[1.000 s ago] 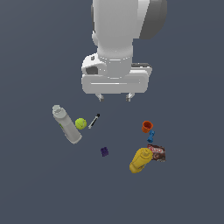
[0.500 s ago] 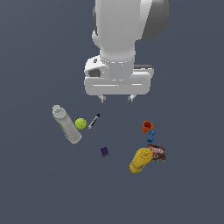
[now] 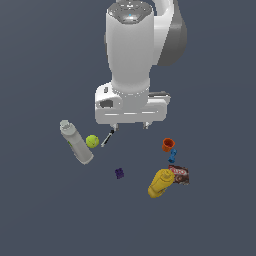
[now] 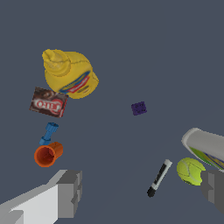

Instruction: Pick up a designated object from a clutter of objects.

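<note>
The designated object is a tiny dark purple cube, lying alone on the dark floor in the middle of the clutter of objects. My gripper hangs well above and behind it, open, with nothing between its fingers. In the exterior view the cube sits below the gripper, between the yellow-green ball and the yellow bottle. Nothing touches the cube.
A grey-white bottle lies at the exterior view's left beside the ball. A black-tipped pen lies under the gripper. At the right are an orange cup, a blue piece, a brown packet and the yellow bottle.
The arm's hand has come lower and slightly toward the clutter over the last second. The objects on the floor have not moved.
</note>
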`<state>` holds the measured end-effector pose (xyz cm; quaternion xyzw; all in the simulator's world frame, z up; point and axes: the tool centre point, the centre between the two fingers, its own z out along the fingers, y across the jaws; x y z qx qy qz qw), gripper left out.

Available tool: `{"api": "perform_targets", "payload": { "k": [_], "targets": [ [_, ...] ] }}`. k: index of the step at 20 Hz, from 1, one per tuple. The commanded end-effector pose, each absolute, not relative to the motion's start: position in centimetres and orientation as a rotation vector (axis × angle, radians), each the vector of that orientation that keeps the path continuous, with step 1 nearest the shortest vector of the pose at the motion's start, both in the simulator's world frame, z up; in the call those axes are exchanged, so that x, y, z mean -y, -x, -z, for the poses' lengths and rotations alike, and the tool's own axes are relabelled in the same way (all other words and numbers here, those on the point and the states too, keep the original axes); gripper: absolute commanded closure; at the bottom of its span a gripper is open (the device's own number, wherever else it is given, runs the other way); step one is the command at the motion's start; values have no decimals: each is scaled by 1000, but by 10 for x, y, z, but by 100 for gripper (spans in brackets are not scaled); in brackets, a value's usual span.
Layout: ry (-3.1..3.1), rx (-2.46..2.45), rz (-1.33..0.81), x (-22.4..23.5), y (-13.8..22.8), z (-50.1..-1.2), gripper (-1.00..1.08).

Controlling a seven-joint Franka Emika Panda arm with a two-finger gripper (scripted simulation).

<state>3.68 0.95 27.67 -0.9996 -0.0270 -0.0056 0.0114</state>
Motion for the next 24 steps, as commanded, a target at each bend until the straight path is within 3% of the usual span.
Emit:
{"api": "perform_targets", "payload": {
  "k": [1, 15, 24],
  "targets": [
    [3119, 124, 16, -5, -46, -260, -92],
    [3109, 422, 5, 26, -91, -129, -92],
    [3097, 526, 1, 37, -98, -79, -92]
  ]
}}
